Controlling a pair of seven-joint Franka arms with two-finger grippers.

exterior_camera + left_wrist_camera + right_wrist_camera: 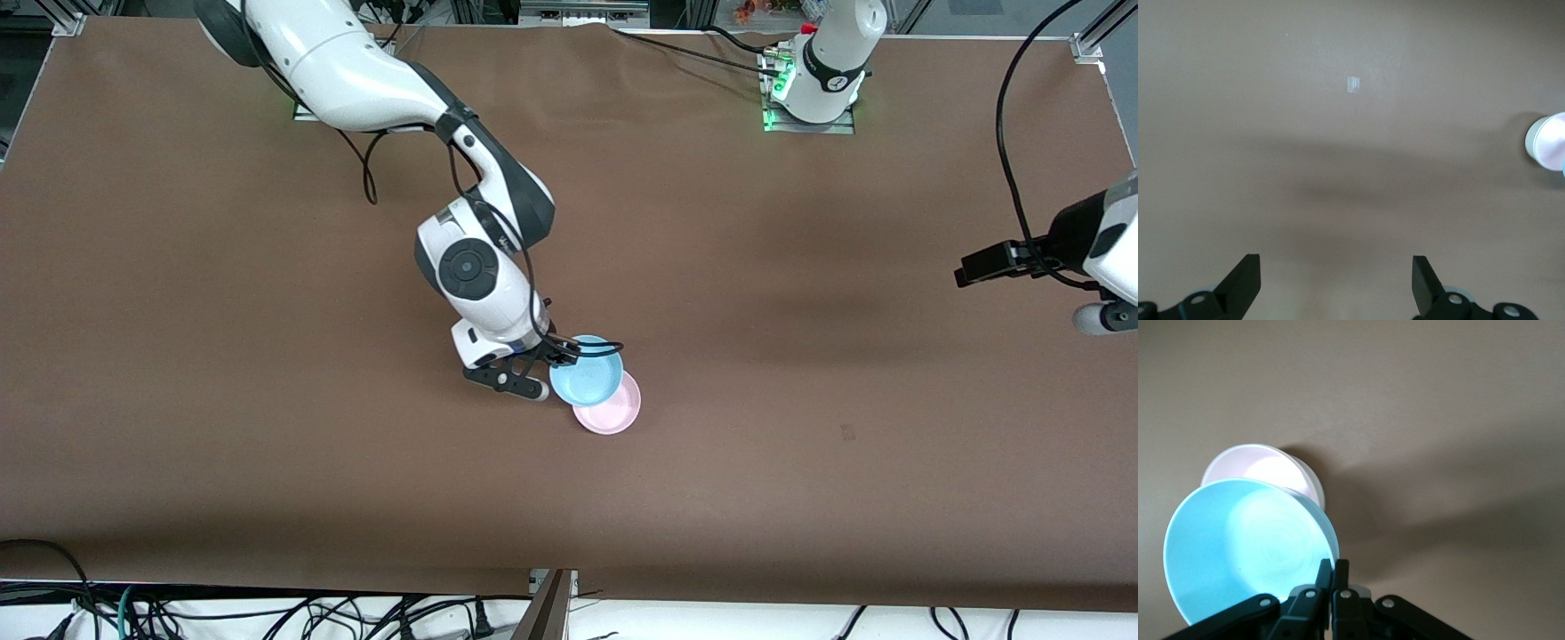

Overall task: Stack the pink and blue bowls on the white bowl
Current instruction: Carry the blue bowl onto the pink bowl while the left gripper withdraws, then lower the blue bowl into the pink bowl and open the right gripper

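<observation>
Front view: right gripper jaws clamp blue bowl rim over pink bowl; left gripper waits, jaws apart.

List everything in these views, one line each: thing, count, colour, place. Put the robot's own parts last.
blue bowl: 1, light sky-blue, held by its rim above the pink bowl, overlapping it in the front view.
pink bowl: 1, pale pink, near the table's middle; the right wrist view shows a whitish wall below its rim, which may be the white bowl under it.
small clear piece: 1, transparent, on the table under the left wrist camera.
table: 1, brown cover.
right gripper: 1, black fingers shut on the blue bowl's rim, over the pink bowl.
left gripper: 1, black fingers open, waiting over bare table at the left arm's end.
</observation>
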